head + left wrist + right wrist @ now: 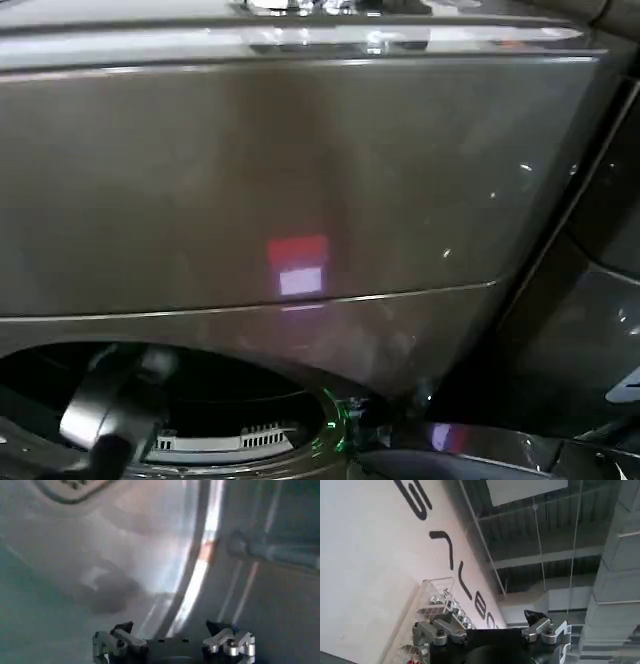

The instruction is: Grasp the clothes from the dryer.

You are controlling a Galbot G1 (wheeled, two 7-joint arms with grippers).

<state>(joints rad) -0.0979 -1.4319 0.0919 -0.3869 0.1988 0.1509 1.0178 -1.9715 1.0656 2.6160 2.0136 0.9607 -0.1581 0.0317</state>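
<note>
Head view looks down on the grey dryer (300,180), and the left arm (110,405) reaches into its round opening (200,400) below the front panel. Inside the drum, the left gripper (172,630) has its jaws spread wide, empty, with only the bare metal of the drum ahead of it. Away from the dryer, the right gripper (492,627) points up toward a white lettered wall (365,555), jaws also spread, holding nothing.

The dryer (300,190) front panel blocks the way; its round drum opening (190,400) below is partly occupied by the left arm (110,410).
</note>
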